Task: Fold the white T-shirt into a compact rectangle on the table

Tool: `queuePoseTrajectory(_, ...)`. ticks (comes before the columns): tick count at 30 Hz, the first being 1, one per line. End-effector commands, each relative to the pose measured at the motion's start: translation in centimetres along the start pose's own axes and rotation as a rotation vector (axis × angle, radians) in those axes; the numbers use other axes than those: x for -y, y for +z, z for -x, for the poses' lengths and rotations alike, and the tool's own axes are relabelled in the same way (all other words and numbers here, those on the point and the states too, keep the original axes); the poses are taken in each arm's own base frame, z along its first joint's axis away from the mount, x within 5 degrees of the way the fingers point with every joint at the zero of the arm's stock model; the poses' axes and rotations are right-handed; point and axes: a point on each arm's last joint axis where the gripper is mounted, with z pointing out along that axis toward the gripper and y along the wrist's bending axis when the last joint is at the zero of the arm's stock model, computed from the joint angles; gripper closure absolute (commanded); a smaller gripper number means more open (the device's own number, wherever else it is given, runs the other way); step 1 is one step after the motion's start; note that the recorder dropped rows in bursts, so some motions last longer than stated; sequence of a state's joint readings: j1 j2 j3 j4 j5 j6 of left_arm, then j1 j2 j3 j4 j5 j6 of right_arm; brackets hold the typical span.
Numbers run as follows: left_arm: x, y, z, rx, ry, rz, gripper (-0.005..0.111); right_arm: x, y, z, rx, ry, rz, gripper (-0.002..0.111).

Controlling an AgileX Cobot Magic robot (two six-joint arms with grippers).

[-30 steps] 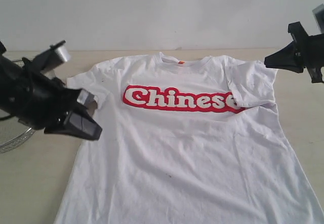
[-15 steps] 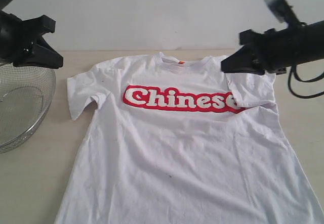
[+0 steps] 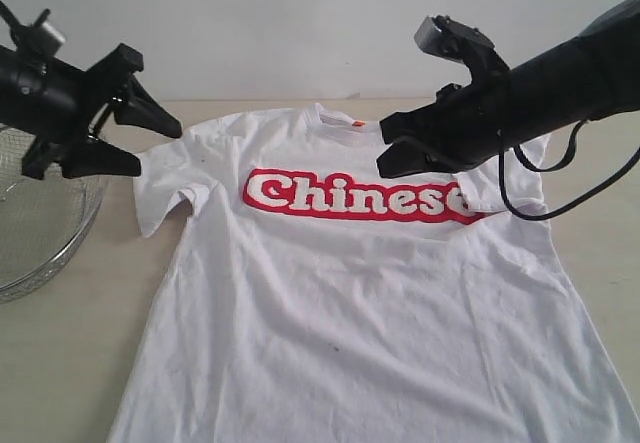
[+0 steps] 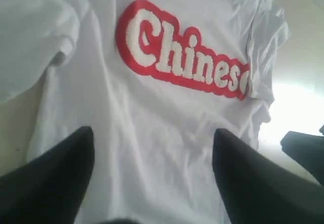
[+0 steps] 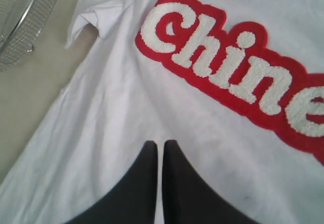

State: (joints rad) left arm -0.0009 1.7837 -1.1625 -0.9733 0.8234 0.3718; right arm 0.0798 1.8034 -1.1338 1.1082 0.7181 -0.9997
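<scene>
The white T-shirt point(image 3: 350, 293) lies front up on the table point(image 3: 60, 363), red "Chinese" lettering point(image 3: 350, 195) across the chest. The sleeve at the right of the exterior view is folded in over the end of the lettering. The other sleeve point(image 3: 160, 193) lies spread out. My left gripper point(image 3: 158, 146) hovers by that sleeve's shoulder, open and empty. In the left wrist view its fingers point(image 4: 152, 133) stand wide apart above the cloth point(image 4: 152, 97). My right gripper point(image 3: 382, 163) hangs shut over the chest, near the collar. Its tips point(image 5: 161, 144) are together above the shirt point(image 5: 116, 113), holding nothing.
A round wire-mesh basket point(image 3: 40, 233) stands at the table's left edge, just under my left arm, also seen in the right wrist view point(image 5: 25, 16). A pale wall runs behind the table. A black cable hangs from the right arm point(image 3: 540, 208).
My left gripper moved from beside the spread sleeve toward the back and slightly left and opened. My right arm swung in from the far right to over the shirt's chest, still shut.
</scene>
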Motion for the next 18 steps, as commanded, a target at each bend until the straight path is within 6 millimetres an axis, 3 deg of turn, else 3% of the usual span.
queuePoseTrajectory(1,0.7,3.0,-0.2,-0.013,-0.142,-0.063,0.045,-0.1,-0.3,0.1,-0.006,-0.012,-0.017,0.108)
queuePoseTrajectory(6,0.5,4.7,-0.3,0.064,-0.278,-0.022,0.045,-0.1,-0.3,0.1,-0.006,-0.012,-0.017,0.108)
queuePoseTrajectory(13,-3.5,5.9,-3.1,0.13,-0.567,0.088,0.045,0.1,-0.4,0.3,0.009,-0.016,-0.039,0.108)
queuePoseTrajectory(18,-4.3,6.0,-3.3,0.17,-0.545,0.12,0.045,0.2,-0.4,0.3,0.012,-0.016,-0.043,0.108)
